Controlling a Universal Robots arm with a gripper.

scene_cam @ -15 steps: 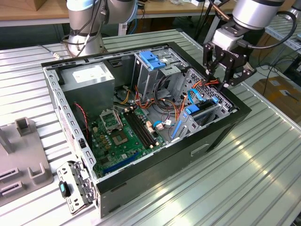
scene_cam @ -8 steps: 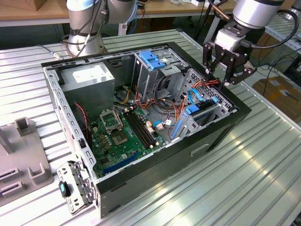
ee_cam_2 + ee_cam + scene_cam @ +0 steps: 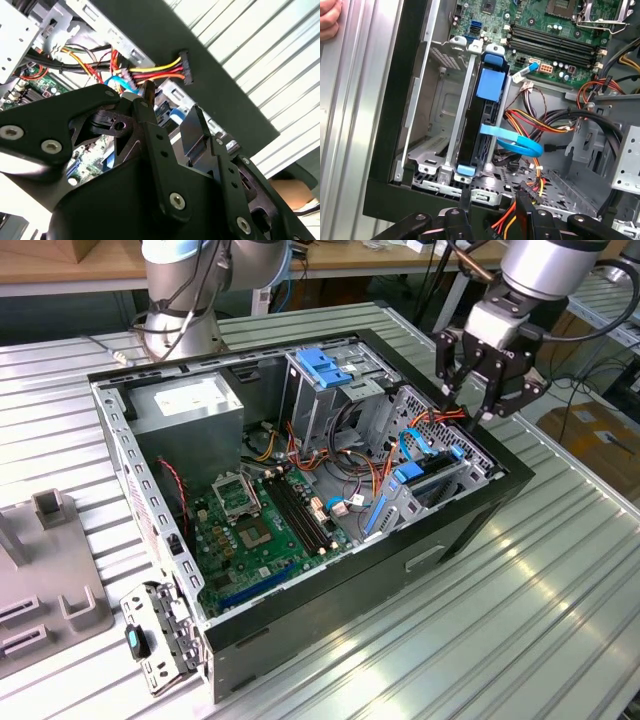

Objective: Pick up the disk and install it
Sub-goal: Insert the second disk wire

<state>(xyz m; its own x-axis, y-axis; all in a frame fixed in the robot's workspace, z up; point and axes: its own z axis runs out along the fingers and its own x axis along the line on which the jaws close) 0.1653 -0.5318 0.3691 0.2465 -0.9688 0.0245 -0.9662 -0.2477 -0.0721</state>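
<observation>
The disk (image 3: 485,107) stands on edge in the drive bay of the open computer case (image 3: 470,515). It is a dark slab with a bright blue carrier rail, and a blue tab sits at each end. In the exterior view the disk (image 3: 432,472) is at the case's right end. My gripper (image 3: 467,400) hovers just above that end, apart from the disk. It is open, with nothing between its fingers (image 3: 150,117). In the first wrist view my gripper (image 3: 492,202) sits over the case's edge.
A flat blue cable (image 3: 515,144) loops beside the disk, among red, yellow and orange wires (image 3: 530,122). The motherboard (image 3: 262,525) and a metal cage with blue clips (image 3: 325,368) fill the case. A person's hand (image 3: 327,20) rests on the ribbed table outside.
</observation>
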